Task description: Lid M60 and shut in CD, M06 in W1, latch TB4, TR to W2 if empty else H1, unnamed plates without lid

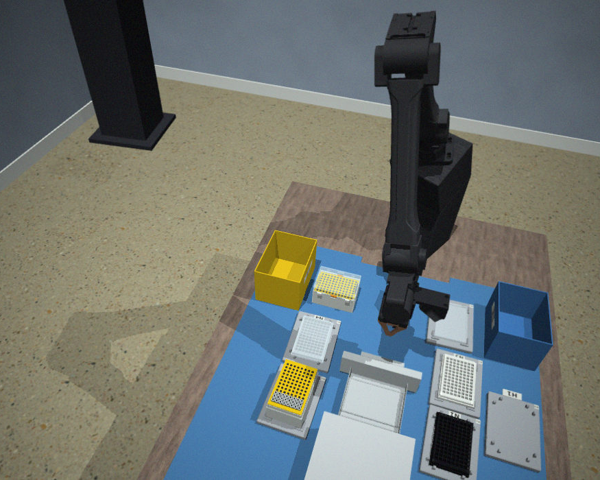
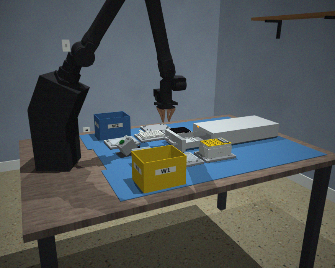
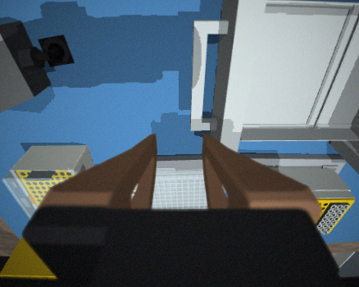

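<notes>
Hand (image 2: 165,114) hanging above the blue mat just short of the drawer (image 1: 374,395) handle, pointing down, fingers partly closed with a narrow gap, gripping nothing. Drawer pulled out of the cooler (image 2: 236,128) and holding no plate. Little else of the task done, judging by the layout: clear plate (image 1: 312,338) on its nest, not yet in the yellow bin (image 1: 286,268), which shows nothing inside; white plate (image 1: 457,380) on its nest near the blue bin (image 1: 520,325), uncovered, long side running toward the cooler, so needing a quarter turn to lie across the drawer. Lid (image 1: 451,324) parked on the neighbouring nest. Tip box (image 1: 336,287) beside the yellow bin with its clear cover seemingly raised. Tip rack (image 1: 292,388) with some tips, off its home nest (image 1: 512,431). Green key (image 2: 122,141) unpressed, by the look of it.
</notes>
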`<state>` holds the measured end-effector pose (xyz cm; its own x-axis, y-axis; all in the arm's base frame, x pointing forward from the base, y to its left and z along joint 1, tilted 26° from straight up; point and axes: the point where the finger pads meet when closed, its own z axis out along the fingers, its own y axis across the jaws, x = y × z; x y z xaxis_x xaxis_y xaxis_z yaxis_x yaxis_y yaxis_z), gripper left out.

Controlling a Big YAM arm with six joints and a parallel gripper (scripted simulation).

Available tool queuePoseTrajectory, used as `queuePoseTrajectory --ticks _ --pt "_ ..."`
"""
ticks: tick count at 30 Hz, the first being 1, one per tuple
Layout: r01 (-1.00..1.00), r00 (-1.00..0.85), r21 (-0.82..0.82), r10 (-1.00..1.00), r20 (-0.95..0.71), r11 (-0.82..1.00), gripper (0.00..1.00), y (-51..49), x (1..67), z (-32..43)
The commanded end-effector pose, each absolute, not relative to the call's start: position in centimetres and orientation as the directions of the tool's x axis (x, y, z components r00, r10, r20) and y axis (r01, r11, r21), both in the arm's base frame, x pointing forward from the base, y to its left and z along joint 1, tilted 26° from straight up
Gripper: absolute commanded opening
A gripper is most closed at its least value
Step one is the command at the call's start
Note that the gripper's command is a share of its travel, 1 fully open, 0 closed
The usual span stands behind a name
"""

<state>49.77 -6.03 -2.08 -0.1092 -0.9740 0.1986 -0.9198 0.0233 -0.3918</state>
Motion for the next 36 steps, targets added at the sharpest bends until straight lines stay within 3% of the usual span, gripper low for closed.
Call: queuePoseTrajectory --ticks 1,17,18,36 --pt "-0.929 -0.105 -0.37 -0.975 0.195 0.026 0.3 -5.3 49.1 -2.8" --pt "-0.929 -0.105 -0.37 -0.975 0.195 0.026 0.3 -5.3 49.1 -2.8" --pt "-0.914 -0.138 -0.402 -0.974 0.181 0.054 1.0 -4.9 49.5 -2.5" --pt "-0.714 -0.583 -0.442 -0.811 -0.053 0.542 1.0 -0.6 45.6 -4.9"
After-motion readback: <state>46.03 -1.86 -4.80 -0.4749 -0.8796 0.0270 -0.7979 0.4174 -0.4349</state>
